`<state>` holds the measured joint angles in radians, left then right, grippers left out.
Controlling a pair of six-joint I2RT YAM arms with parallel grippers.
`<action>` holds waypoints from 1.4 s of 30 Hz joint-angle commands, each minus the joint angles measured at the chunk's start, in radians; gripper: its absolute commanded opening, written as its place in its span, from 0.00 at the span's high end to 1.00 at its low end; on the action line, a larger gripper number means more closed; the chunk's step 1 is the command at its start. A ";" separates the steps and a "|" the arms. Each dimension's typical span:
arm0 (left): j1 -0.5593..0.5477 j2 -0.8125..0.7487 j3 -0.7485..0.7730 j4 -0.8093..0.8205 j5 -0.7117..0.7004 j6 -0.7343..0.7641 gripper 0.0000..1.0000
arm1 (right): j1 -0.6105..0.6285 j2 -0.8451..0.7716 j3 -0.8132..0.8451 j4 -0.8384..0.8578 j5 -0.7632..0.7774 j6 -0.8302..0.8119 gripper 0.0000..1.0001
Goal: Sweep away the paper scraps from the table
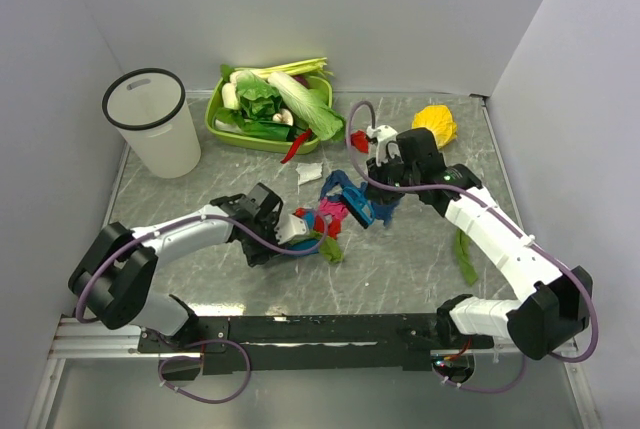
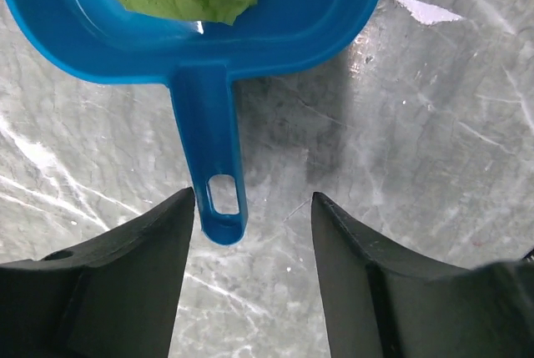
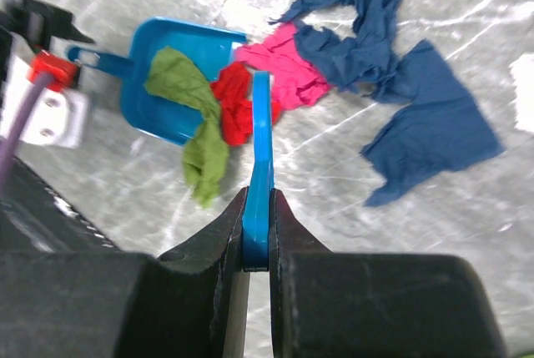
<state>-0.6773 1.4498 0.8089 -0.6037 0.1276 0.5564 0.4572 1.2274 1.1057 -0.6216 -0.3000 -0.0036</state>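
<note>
Jaws of the left claw stand apart astride the tip of the dustpan handle, touching nothing. Its arm lies low, stretched across the surface toward the middle. The handle's length points straight back at that claw, with the pan mouth facing away. The right claw, on a bent arm reaching in from the right, is clamped on a thin blue tool that juts straight ahead, edge-up, its tip held well above the table. Scraps lie mid-surface between the claws: green scrap spilling over the pan's edge, red scrap and pink scrap either side of the tool, dark blue scraps beyond, white scrap apart.
</note>
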 commanded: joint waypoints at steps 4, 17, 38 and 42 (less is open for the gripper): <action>0.004 -0.049 -0.060 0.122 -0.017 0.011 0.41 | 0.011 0.081 0.016 0.083 0.039 -0.391 1.00; 0.004 -0.049 0.047 -0.043 -0.026 0.016 0.94 | 0.097 0.159 0.013 0.148 0.067 -0.723 1.00; 0.004 0.009 0.150 -0.222 -0.075 -0.073 0.99 | 0.135 0.144 -0.043 0.246 0.168 -0.628 1.00; 0.001 0.053 0.184 -0.231 -0.075 -0.066 0.99 | 0.189 0.149 -0.107 0.284 0.238 -0.630 1.00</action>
<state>-0.6758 1.4651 0.9432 -0.8120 0.0586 0.5064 0.6041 1.4086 1.0492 -0.3767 -0.1036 -0.6407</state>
